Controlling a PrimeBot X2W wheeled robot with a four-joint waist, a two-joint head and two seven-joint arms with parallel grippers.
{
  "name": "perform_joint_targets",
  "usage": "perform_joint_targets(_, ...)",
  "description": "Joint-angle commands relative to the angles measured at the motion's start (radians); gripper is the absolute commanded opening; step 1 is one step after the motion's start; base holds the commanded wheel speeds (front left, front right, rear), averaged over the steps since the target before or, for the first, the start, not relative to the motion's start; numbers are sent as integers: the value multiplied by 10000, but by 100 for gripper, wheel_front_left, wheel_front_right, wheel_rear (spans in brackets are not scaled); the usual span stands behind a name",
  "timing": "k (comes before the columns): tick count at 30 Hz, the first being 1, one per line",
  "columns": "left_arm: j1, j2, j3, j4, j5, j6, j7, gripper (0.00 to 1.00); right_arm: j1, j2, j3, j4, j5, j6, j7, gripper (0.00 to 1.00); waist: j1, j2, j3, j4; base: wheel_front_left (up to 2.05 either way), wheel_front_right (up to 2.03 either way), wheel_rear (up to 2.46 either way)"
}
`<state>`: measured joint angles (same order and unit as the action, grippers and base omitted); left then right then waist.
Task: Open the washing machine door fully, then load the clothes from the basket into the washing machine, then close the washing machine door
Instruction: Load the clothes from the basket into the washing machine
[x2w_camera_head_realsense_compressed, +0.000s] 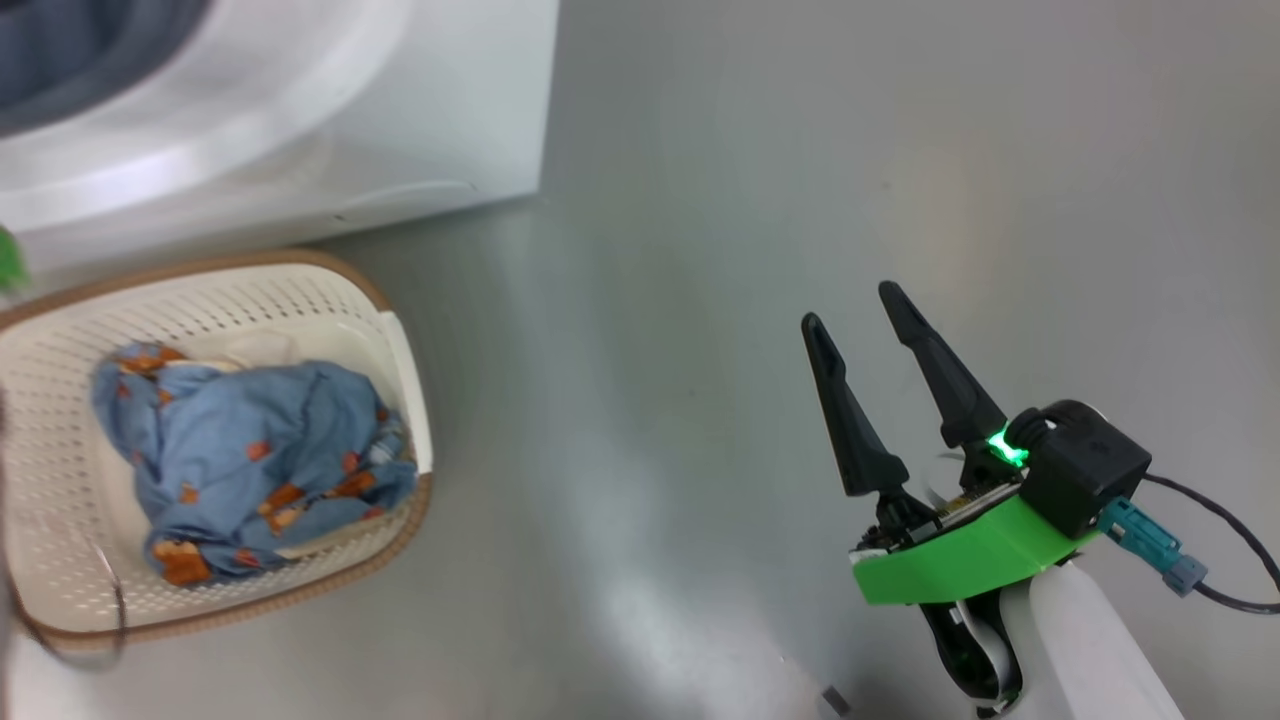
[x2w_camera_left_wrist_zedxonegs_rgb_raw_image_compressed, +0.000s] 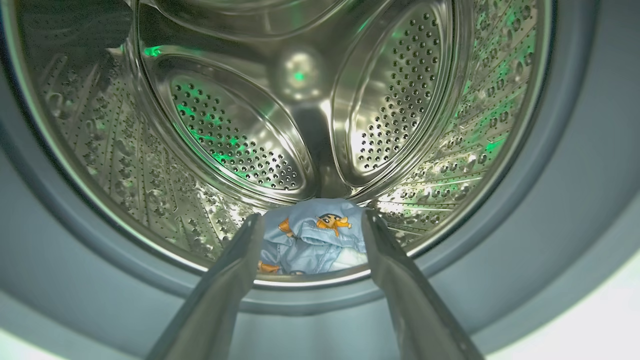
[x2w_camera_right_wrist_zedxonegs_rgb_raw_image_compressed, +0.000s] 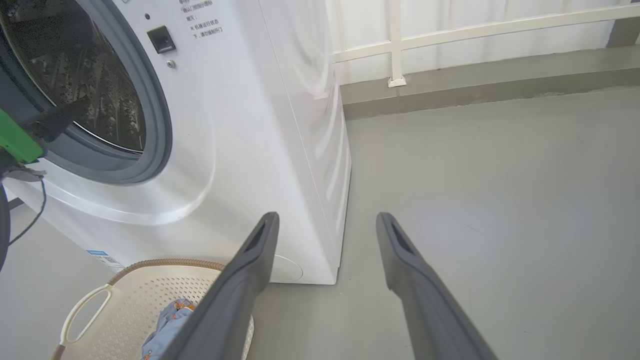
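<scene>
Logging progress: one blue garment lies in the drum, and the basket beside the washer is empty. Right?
No. The basket is not empty: the head view shows blue clothes in it. One garment does lie in the drum.

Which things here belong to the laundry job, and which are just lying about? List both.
Job:
- big white front-loading washing machine
- its perforated steel drum
- light-blue printed garment lying in the drum
- cream perforated plastic basket
- light-blue printed clothes lying in the basket

Just there:
- white metal railing
- smooth grey floor
</scene>
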<state>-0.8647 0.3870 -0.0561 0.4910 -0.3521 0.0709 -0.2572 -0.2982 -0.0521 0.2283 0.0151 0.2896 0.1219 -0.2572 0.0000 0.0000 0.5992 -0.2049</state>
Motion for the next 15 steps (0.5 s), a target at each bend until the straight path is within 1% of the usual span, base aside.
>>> perform_joint_targets(1,1080,282,385,-1200,170,280,-43,100,402,19,127,-163,-204,88,-45,100,0,0,-665,429,0,0,0)
perform_joint_targets(8,4206,-340,560,-3928,661,955,-44,100,724,19,77,37,-444,88,-45,100,0,0,-1567,583,0,0,0)
perform_joint_targets(9,4614,-440,539,-4225,728,1021,-44,100,788,19,49,74,-479,88,-45,100,0,0,-1711,612,0,0,0)
perform_joint_targets(10,4614,-440,539,-4225,728,1021,-44,100,788,19,49,74,-479,88,-45,100,0,0,-1711,612,0,0,0)
perform_joint_targets(15,6303,-960,409,-5350,1001,1260,-44,100,1168,19,-158,205,-682,88,-45,100,0,0,-2483,781,0,0,0)
